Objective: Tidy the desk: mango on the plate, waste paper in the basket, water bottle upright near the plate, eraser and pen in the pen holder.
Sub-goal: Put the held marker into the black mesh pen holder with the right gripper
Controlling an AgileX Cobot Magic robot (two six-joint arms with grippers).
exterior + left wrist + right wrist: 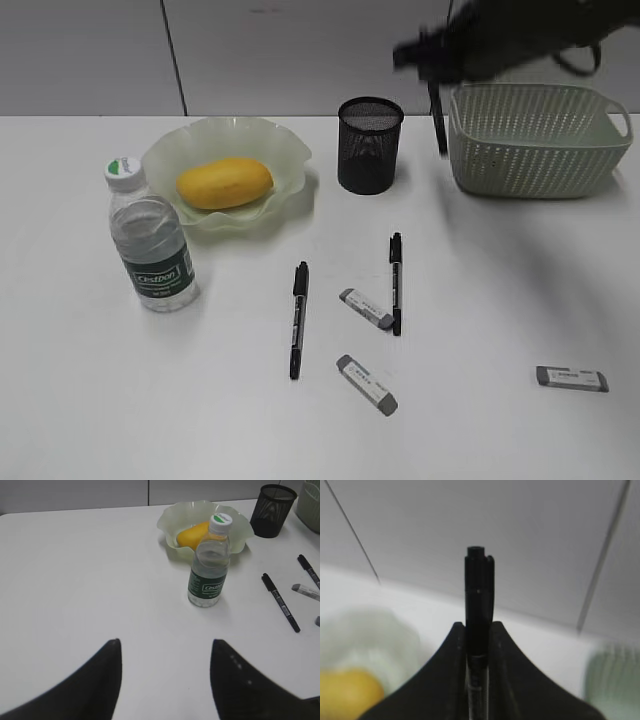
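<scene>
Exterior view: blurred right arm high at top right, a held pen (437,120) hanging upright from it between pen holder (370,144) and basket (538,137). Mango (224,183) lay on the plate (270,150); water bottle (150,238) stood upright just beside the plate, dark green label with white lettering, probably "Cestbon". Two more pens (298,319) (396,282) and three erasers (364,308) (367,385) (571,378) lay loose on the plain white desk (100,400), small print on their sleeves too small to read. Pale panelled wall behind, with dark seams. Waste paper not seen in any view

Left wrist view: left gripper (165,647) hovered over bare desk, jaws spread wide and holding nothing. Bottle upright ahead, green mark on its white cap, label lettering blurred. Plate with mango behind it, pen holder at the far right

Right wrist view: right gripper (478,630) clamped tight on the black pen, capped end sticking up past the fingertips. Blurred mango and plate below at left, basket at right, wall panels behind
</scene>
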